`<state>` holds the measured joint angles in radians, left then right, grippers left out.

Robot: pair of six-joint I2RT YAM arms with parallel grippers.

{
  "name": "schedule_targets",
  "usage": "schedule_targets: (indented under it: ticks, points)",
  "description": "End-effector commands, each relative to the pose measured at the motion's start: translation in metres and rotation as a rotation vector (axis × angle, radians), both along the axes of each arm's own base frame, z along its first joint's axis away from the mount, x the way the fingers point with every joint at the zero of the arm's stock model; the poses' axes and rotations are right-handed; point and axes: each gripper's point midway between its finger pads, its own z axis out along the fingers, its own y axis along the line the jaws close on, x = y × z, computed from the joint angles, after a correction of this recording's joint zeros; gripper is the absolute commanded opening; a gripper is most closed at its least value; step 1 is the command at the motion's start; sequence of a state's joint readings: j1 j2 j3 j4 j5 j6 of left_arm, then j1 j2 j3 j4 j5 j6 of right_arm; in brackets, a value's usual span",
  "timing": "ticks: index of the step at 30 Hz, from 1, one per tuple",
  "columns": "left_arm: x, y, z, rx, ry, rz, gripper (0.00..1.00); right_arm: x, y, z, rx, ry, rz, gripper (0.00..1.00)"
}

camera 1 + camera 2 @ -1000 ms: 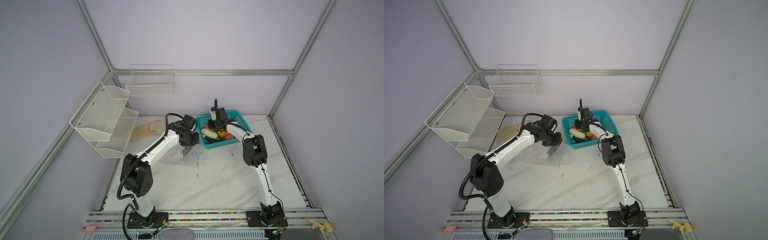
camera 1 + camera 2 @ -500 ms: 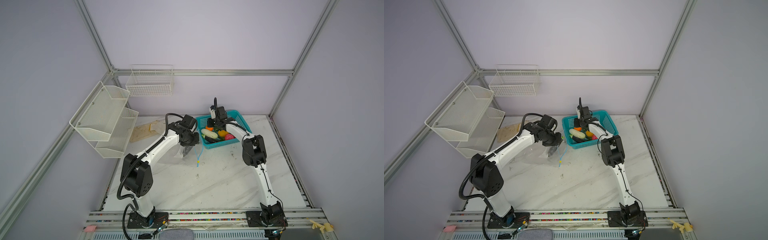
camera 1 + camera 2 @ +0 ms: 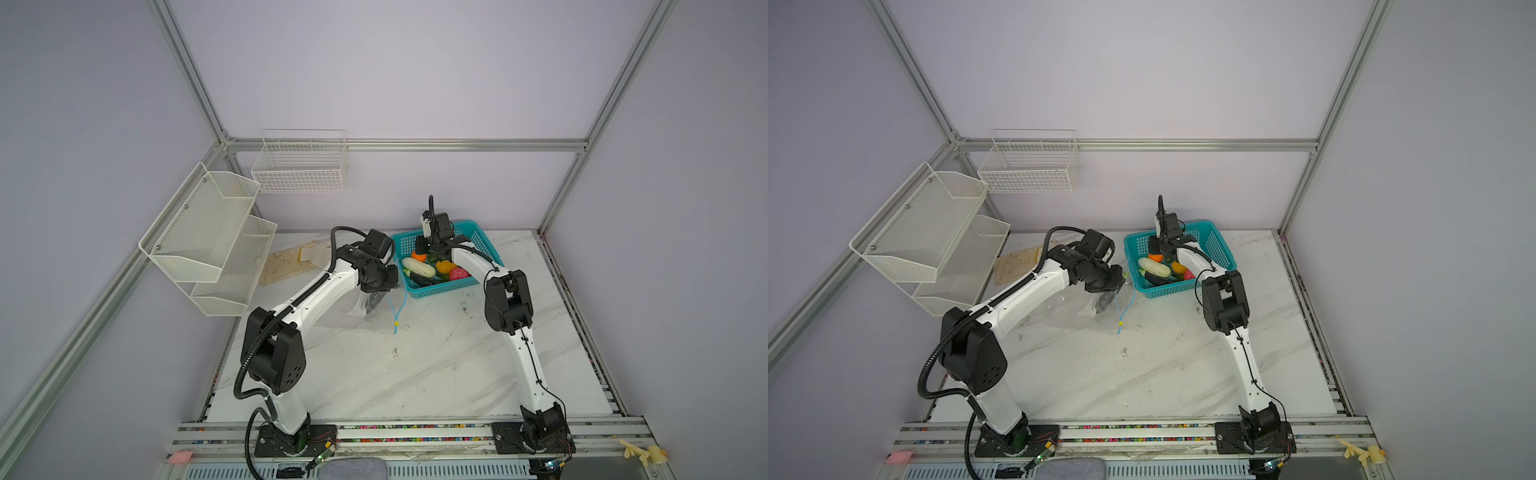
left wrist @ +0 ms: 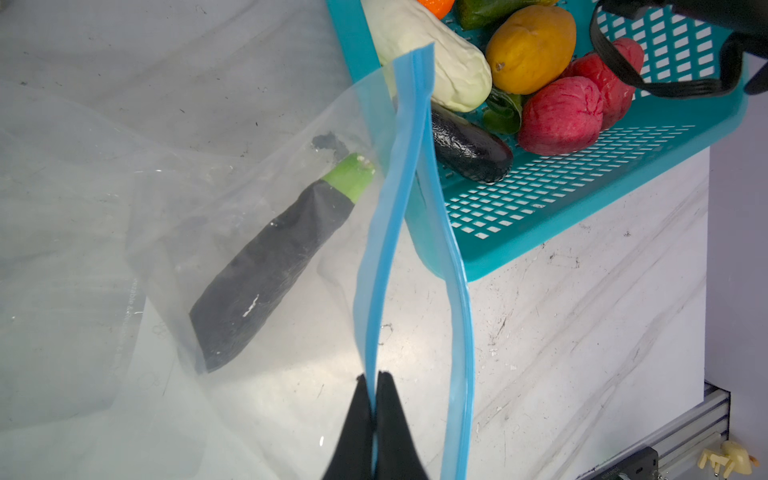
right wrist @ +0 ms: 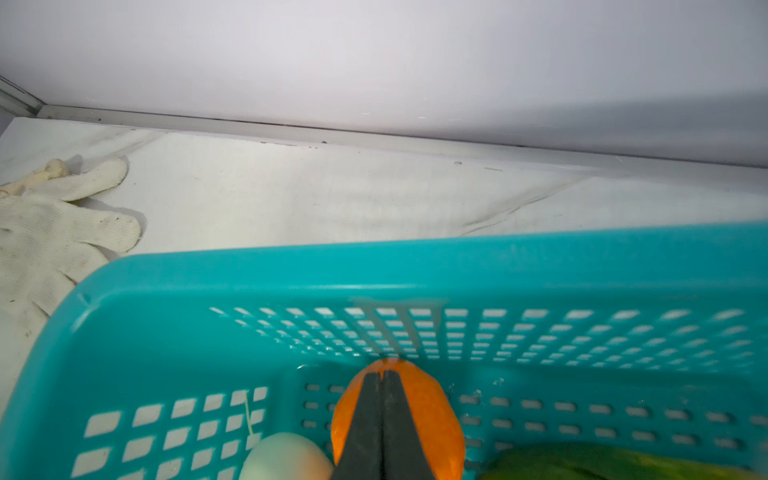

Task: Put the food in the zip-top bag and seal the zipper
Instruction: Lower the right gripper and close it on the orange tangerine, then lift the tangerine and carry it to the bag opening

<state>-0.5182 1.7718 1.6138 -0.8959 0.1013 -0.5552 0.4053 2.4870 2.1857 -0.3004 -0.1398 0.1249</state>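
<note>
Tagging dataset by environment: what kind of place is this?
Probably a lab robot cell, not a real kitchen: aluminium frame around plain walls, two arms bolted to a rail at the table edge, toy food in a teal basket.

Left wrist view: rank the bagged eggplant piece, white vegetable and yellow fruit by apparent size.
1. bagged eggplant piece: largest, though likely nearer the camera.
2. white vegetable: partly cut off by the frame edge and the zipper.
3. yellow fruit: smallest.

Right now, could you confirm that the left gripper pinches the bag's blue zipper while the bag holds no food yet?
No: the left wrist view shows a dark eggplant piece already inside the zip-top bag; the left gripper does pinch the zipper.
</note>
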Motion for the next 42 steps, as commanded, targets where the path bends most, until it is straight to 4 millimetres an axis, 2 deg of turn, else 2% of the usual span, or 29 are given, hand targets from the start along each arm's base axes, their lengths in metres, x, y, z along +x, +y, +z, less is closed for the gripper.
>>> schedule_targets:
  ticks: [1, 7, 15, 21, 26, 31, 35, 42]
  points:
    - [0.016, -0.008, 0.036, -0.05, -0.1, -0.014, 0.0, 0.003, -0.003, 0.058, 0.026, -0.089, -0.037, 0.0]
    - [0.018, -0.01, 0.04, -0.064, -0.101, -0.013, 0.0, -0.005, -0.006, 0.092, 0.071, -0.117, -0.054, 0.0]
    - [0.023, -0.009, 0.048, -0.085, -0.112, -0.003, 0.0, -0.03, -0.01, 0.133, 0.159, -0.133, -0.057, 0.0]
    - [0.025, -0.01, 0.049, -0.102, -0.105, 0.006, 0.0, -0.066, -0.007, 0.161, 0.307, -0.118, -0.014, 0.0]
    - [0.027, -0.012, 0.05, -0.11, -0.105, 0.006, 0.0, -0.104, -0.006, 0.177, 0.448, -0.082, 0.02, 0.0]
    - [0.03, -0.015, 0.051, -0.117, -0.104, 0.003, 0.0, -0.136, -0.012, 0.201, 0.532, -0.082, 0.038, 0.0]
    - [0.033, -0.014, 0.052, -0.12, -0.108, 0.007, 0.0, -0.159, -0.013, 0.208, 0.572, -0.067, 0.075, 0.0]
    - [0.034, -0.011, 0.055, -0.126, -0.112, 0.021, 0.0, -0.187, 0.001, 0.2, 0.669, 0.004, 0.136, 0.0]
